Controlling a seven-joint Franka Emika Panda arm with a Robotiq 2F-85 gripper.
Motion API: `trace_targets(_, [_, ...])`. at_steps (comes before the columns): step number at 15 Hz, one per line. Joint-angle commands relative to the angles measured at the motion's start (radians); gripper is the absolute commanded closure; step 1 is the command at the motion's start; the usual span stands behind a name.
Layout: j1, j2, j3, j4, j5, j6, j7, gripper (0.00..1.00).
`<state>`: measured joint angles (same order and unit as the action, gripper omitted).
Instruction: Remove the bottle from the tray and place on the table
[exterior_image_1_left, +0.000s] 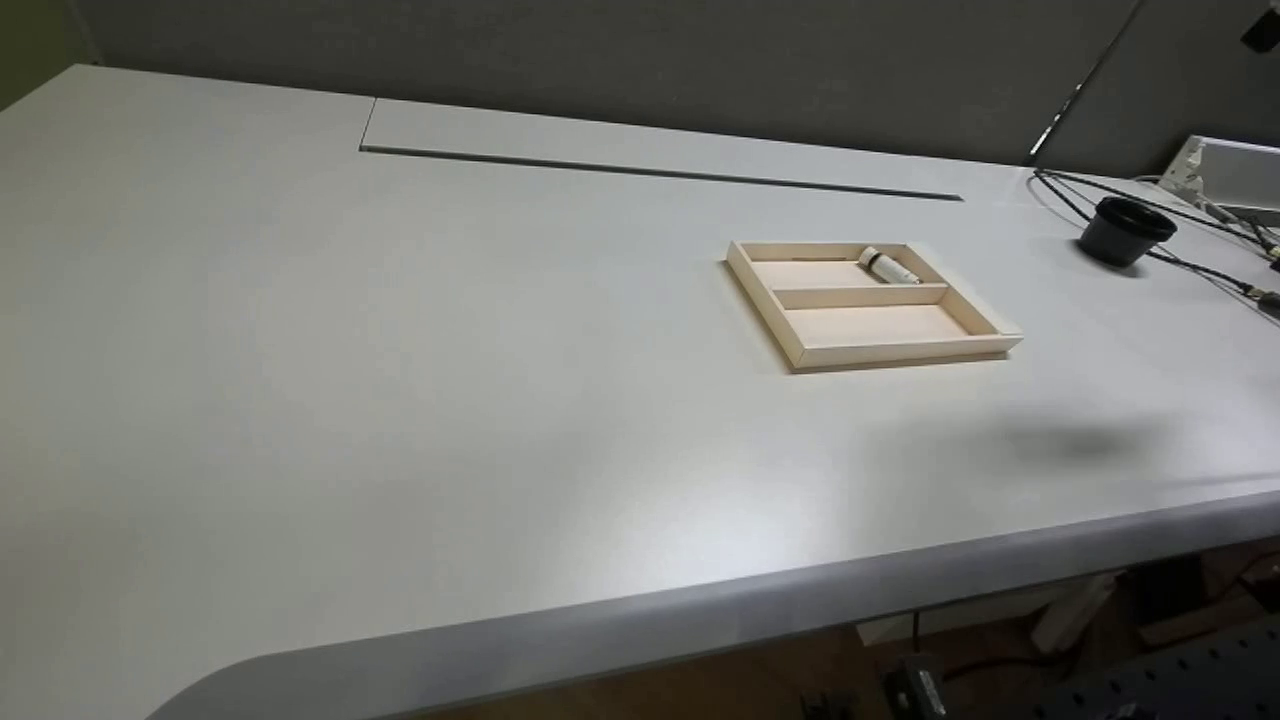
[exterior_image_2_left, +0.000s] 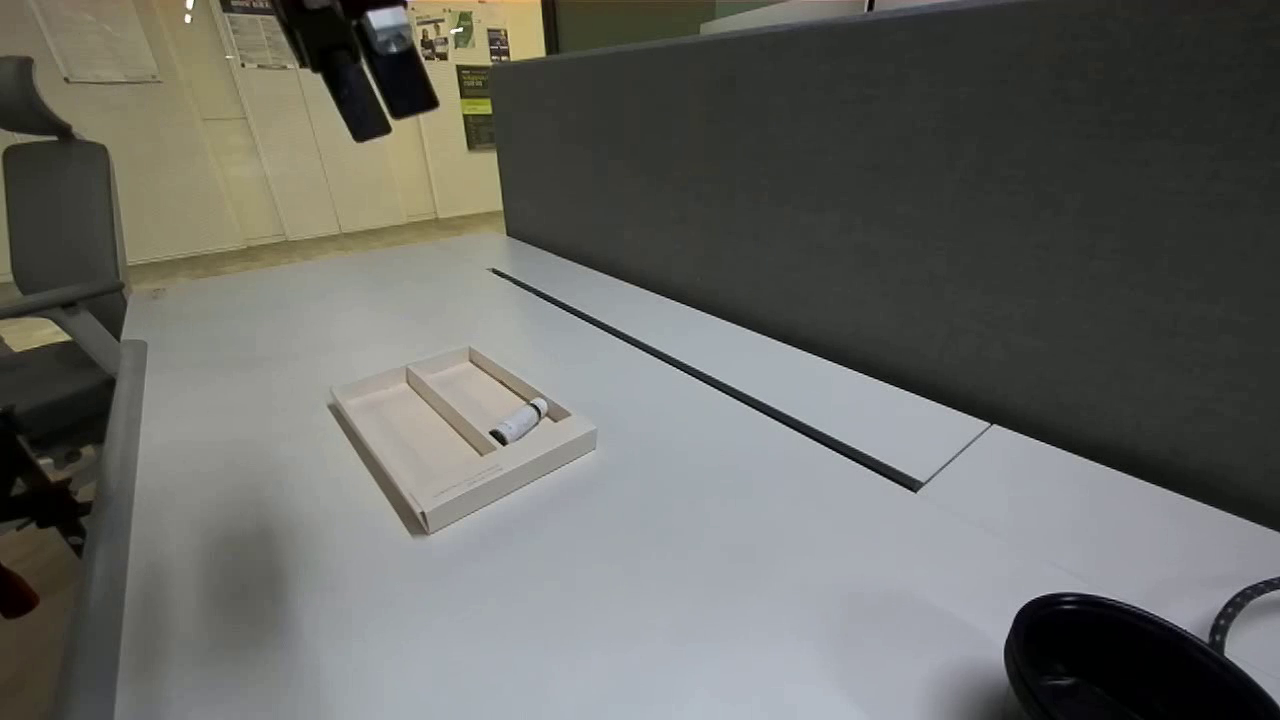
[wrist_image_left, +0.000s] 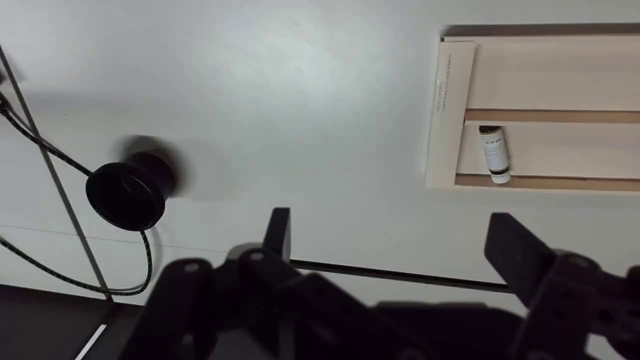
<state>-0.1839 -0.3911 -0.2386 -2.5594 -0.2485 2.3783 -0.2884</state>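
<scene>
The bottle (exterior_image_1_left: 888, 267) is small and whitish with a dark band. It lies crosswise in one compartment of the beige wooden tray (exterior_image_1_left: 910, 352), near one end, its cap against the outer long wall. The bottle (exterior_image_2_left: 520, 421) and tray (exterior_image_2_left: 510, 482) also show in an exterior view. In the wrist view the bottle (wrist_image_left: 496, 152) and tray (wrist_image_left: 450, 115) are at the upper right. My gripper (wrist_image_left: 390, 224) is open and empty, its fingers wide apart. The gripper (exterior_image_2_left: 387, 115) hangs high above the white-grey table (exterior_image_2_left: 700, 580), apart from the tray.
A black round cup (exterior_image_1_left: 1125, 232) stands on the table beside dark cables (exterior_image_1_left: 1190, 205); the cup also shows in the wrist view (wrist_image_left: 131, 192). A grey partition (exterior_image_2_left: 880, 200) runs along the table's back edge. A dark slot (exterior_image_1_left: 650, 173) lies near it. A chair (exterior_image_2_left: 65, 230) stands beyond the table's edge.
</scene>
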Motion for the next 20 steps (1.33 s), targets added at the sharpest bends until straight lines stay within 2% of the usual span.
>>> trace_targets(1, [0.089, 0.355, 0.029, 0.256, 0.214, 0.162, 0.033, 0.0])
trace_targets(2, [0.141, 0.461, 0.077, 0.335, 0.375, 0.098, -0.083, 0.0])
trace_targets(3, [0.141, 0.493, 0.103, 0.325, 0.387, 0.101, -0.092, 0.0])
trace_targets(4, [0.146, 0.566, 0.145, 0.379, 0.45, 0.058, -0.14, 0.0])
trace_targets(5, [0.115, 0.458, 0.129, 0.286, 0.381, 0.112, -0.087, 0.0])
trace_targets(7, [0.101, 0.489, 0.148, 0.302, 0.394, 0.118, -0.1, 0.0])
trace_targets(9, [0.093, 0.647, 0.181, 0.393, 0.392, 0.116, -0.123, 0.0])
trace_targets(10, [0.089, 0.581, 0.182, 0.338, 0.385, 0.123, -0.107, 0.0])
trace_targets(18, [0.076, 0.623, 0.203, 0.358, 0.393, 0.124, -0.111, 0.0])
trace_targets(19, [0.075, 0.812, 0.169, 0.472, 0.348, 0.205, -0.011, 0.0])
trace_targets(20, [0.074, 0.912, 0.147, 0.537, 0.323, 0.272, 0.067, 0.0])
